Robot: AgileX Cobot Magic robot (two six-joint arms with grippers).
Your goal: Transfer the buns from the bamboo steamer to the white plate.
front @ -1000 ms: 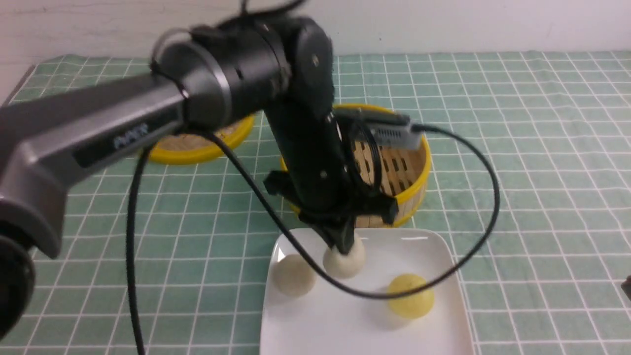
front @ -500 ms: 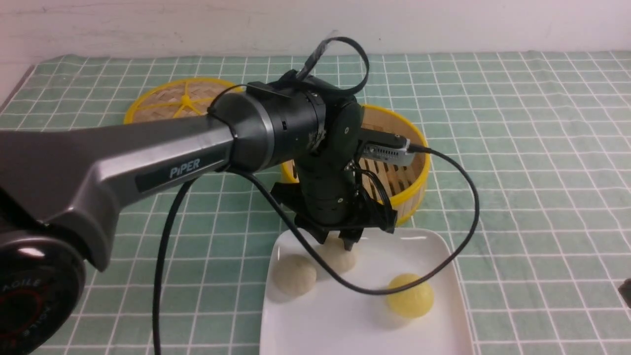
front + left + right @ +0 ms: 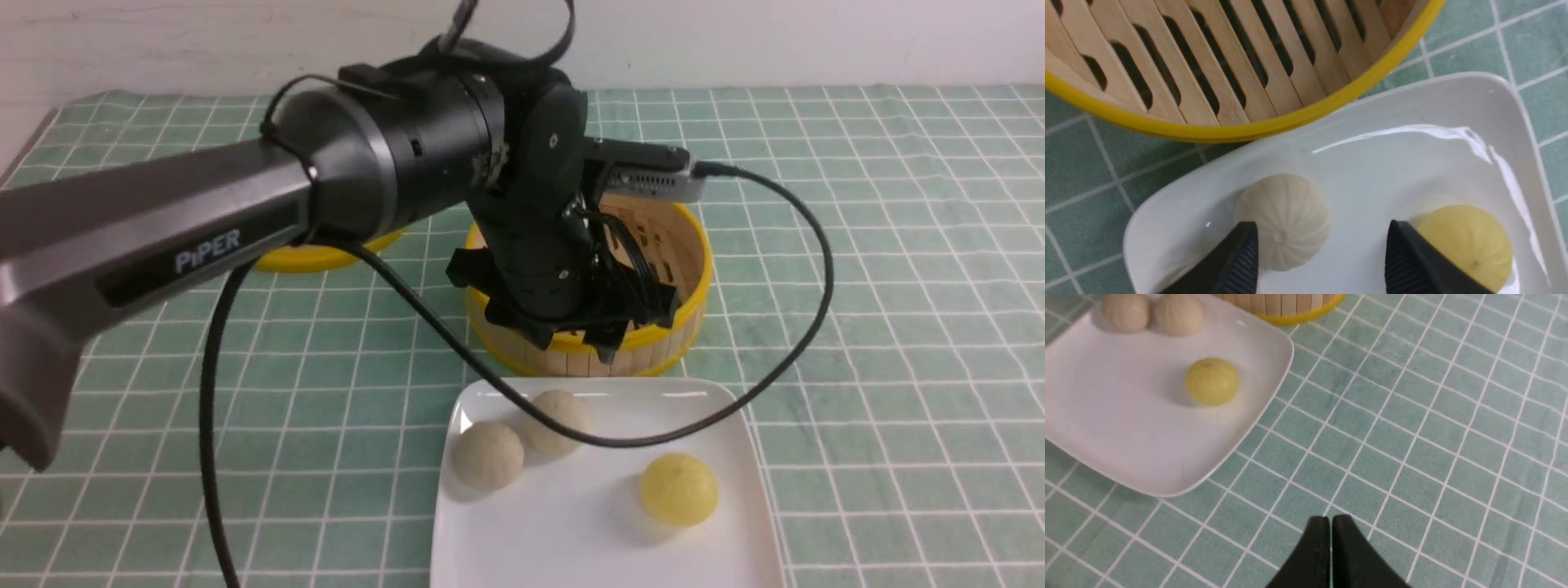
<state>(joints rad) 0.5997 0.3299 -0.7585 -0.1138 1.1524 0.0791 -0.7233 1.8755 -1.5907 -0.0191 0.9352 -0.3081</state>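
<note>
Two beige buns (image 3: 488, 455) (image 3: 557, 420) lie side by side at the far left of the white plate (image 3: 718, 425). My left gripper (image 3: 584, 347) hangs open above the plate's far edge, in front of the bamboo steamer (image 3: 694, 269), with nothing between its fingers. In the left wrist view the gripper (image 3: 1321, 224) hovers over one bun (image 3: 1286, 220); the steamer's slotted floor (image 3: 1229, 81) shows bare. My right gripper (image 3: 1330, 520) is shut and empty over the cloth, off to the side of the plate (image 3: 1126, 428).
A yellow bun (image 3: 679, 488) sits on the plate's right half. The woven yellow-rimmed lid (image 3: 326, 255) lies at the back left, mostly behind my left arm. A black cable (image 3: 820, 269) loops from the wrist over the plate. Green checked cloth covers the table.
My left gripper opened and let go of the second bun on the plate, then drew back toward the steamer. The bun stays beside the first one.
</note>
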